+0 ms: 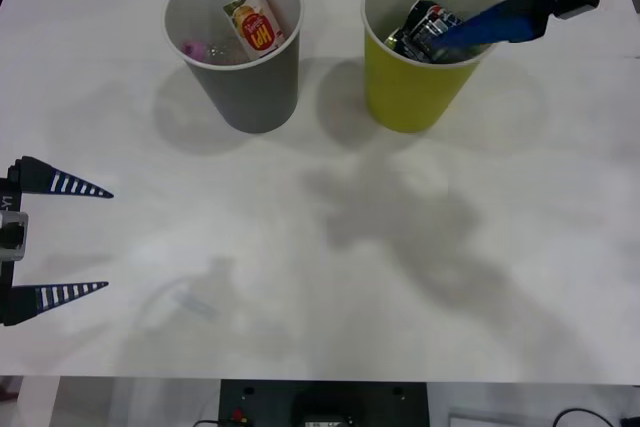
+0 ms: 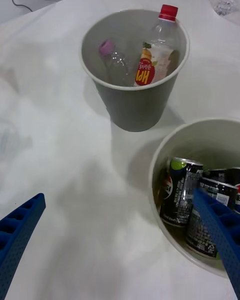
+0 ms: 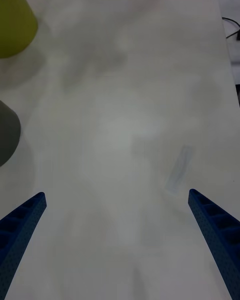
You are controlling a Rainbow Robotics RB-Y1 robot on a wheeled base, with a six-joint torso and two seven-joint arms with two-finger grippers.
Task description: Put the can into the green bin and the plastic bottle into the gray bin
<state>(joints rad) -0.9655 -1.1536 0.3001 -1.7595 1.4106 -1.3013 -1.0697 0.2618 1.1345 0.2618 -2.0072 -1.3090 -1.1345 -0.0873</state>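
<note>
The gray bin (image 1: 250,97) stands at the back left, and the plastic bottle (image 1: 252,19) with its red cap leans inside it. To its right is the green bin (image 1: 405,97), with black cans (image 1: 428,32) inside. My right gripper (image 1: 450,7) hangs open over the green bin's mouth and holds nothing; one finger lies just above the cans. The right wrist view shows the bottle (image 2: 154,62) in the gray bin (image 2: 132,112), the cans (image 2: 182,195) in the green bin (image 2: 159,152), and the right gripper (image 2: 118,195). My left gripper (image 1: 107,240) waits open near the table's left edge.
A clear item with a pink cap (image 1: 195,49) also lies in the gray bin. The white table (image 1: 330,277) spreads wide in front of the bins. From the left wrist, the green bin (image 3: 12,20) and gray bin (image 3: 6,135) show beyond the left gripper (image 3: 117,197).
</note>
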